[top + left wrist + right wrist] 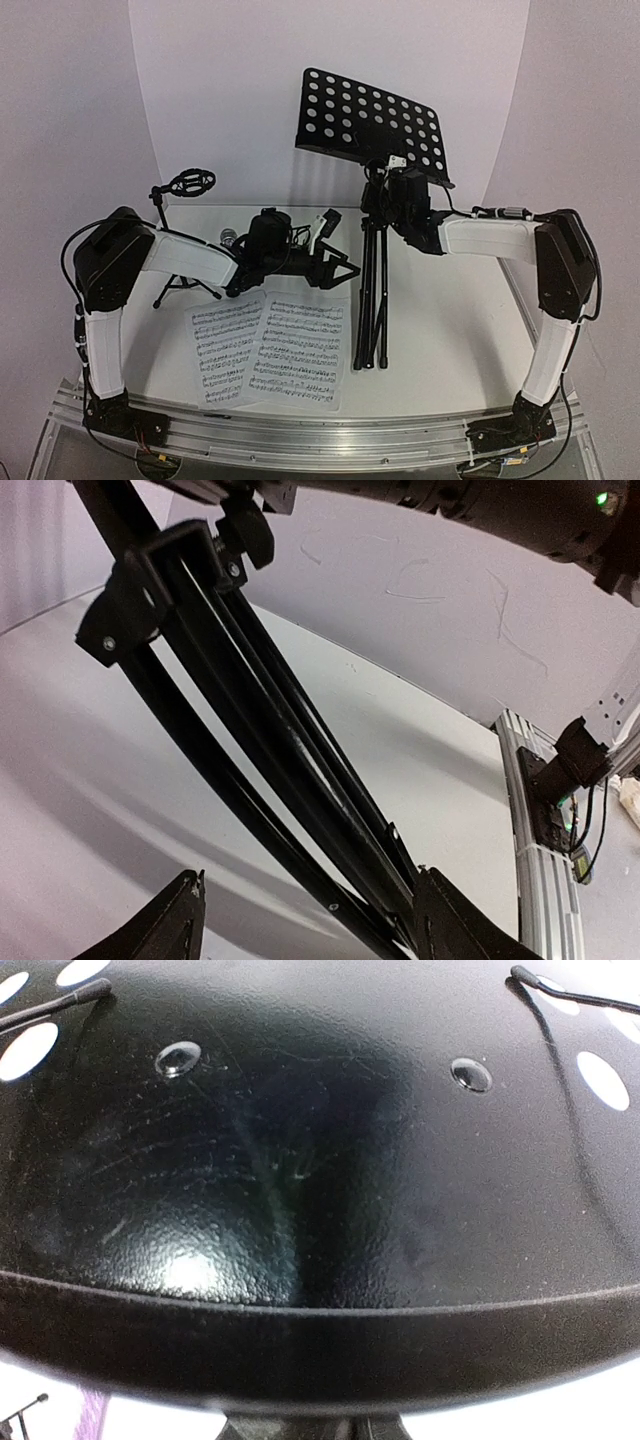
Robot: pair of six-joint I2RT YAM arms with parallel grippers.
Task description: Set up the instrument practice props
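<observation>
Stand [372, 290] upright off the table [450, 320], legs folded, left fingers [170, 925] spread loose around them, right fingers [392, 168] jammed under its tray [350, 110], grip hidden, can't tell; sheets [270, 350] flat by the near edge.

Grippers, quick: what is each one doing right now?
Left gripper: open, with the stand legs between its fingers, not clamped.
Right gripper: fingers hidden under the desk, apparently closed on it, holding the stand upright.
</observation>
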